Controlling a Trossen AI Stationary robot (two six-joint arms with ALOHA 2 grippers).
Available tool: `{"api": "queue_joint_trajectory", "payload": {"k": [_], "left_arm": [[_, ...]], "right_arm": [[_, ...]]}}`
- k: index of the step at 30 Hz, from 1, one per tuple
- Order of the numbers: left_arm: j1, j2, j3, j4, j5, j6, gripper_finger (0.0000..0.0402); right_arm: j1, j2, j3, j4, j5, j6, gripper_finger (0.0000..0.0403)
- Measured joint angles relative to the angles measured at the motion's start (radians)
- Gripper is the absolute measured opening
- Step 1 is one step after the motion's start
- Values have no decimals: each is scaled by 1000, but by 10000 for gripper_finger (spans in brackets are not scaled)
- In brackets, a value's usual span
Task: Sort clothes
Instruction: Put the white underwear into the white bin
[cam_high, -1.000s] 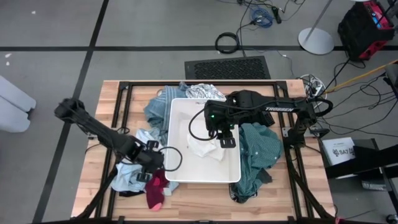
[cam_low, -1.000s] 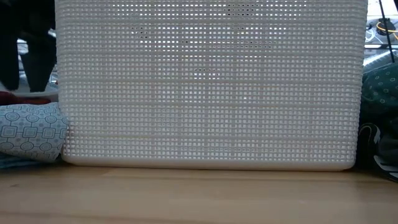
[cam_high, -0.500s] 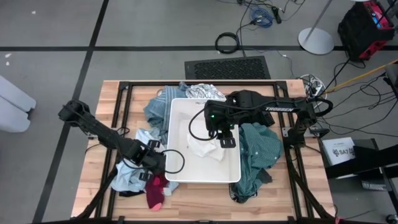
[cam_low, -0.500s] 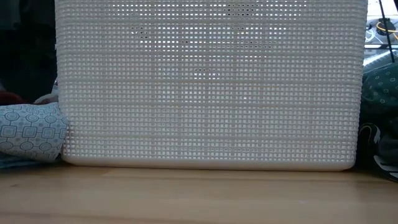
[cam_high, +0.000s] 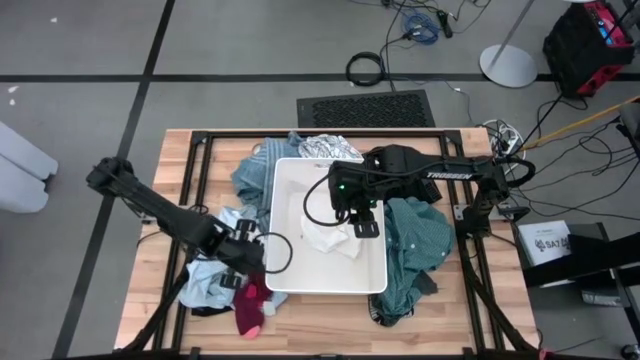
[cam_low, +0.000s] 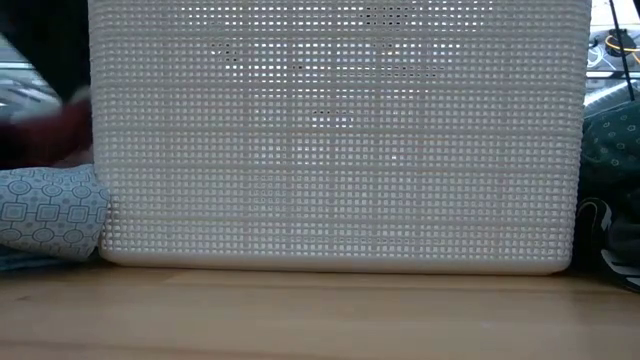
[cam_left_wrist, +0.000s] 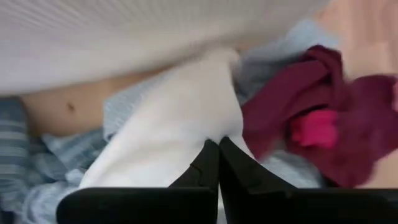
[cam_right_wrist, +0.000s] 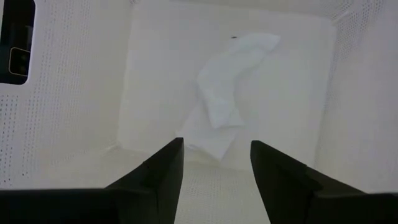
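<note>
Clothes lie round a white bin (cam_high: 273, 215): light blue (cam_high: 250, 180) and white-grey patterned (cam_high: 330, 148) at its far left, teal green (cam_high: 415, 240) to its right, and a pale blue striped heap (cam_high: 205, 282) with magenta pieces (cam_high: 250, 308) by its near left corner. My left gripper (cam_high: 242, 262) is low over that heap, shut on a white cloth (cam_left_wrist: 180, 118) beside a dark magenta piece (cam_left_wrist: 317, 118). My right gripper (cam_right_wrist: 214, 146) hangs open over the bin, above a white cloth (cam_right_wrist: 227, 93) on the bin floor. My left gripper pinches the white cloth between its two fingertips (cam_left_wrist: 210, 155), at a raised part of the cloth (cam_left_wrist: 214, 134) near the bin's outer wall. The fingers slant down from the table's left. The cloth still lies on the heap. I cannot tell whether it is one layer or several.
The bin's perforated wall (cam_low: 340, 140) fills the low view, with a patterned pale blue cloth (cam_low: 50, 210) at its left foot and teal cloth (cam_low: 612, 140) at its right. A black frame (cam_high: 200, 160) runs round the table top. Bare wood lies along the near edge (cam_high: 320, 320).
My left gripper has shut on the white cloth and risen a little. It shows blurred in the low view. My right gripper has kept still.
</note>
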Motion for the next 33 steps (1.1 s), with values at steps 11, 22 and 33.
{"api": "queue_joint_trajectory", "payload": {"k": [11,22,33], "left_arm": [[0,-227,99,-30,-4,-20,1],[-1,-286,112,-87,68,-128,2],[-1,-210,111,-89,50,-191,88]], "right_arm": [[1,0,0,31,0,-2,176],[1,0,0,31,0,-1,176],[1,0,0,29,0,0,176]]}}
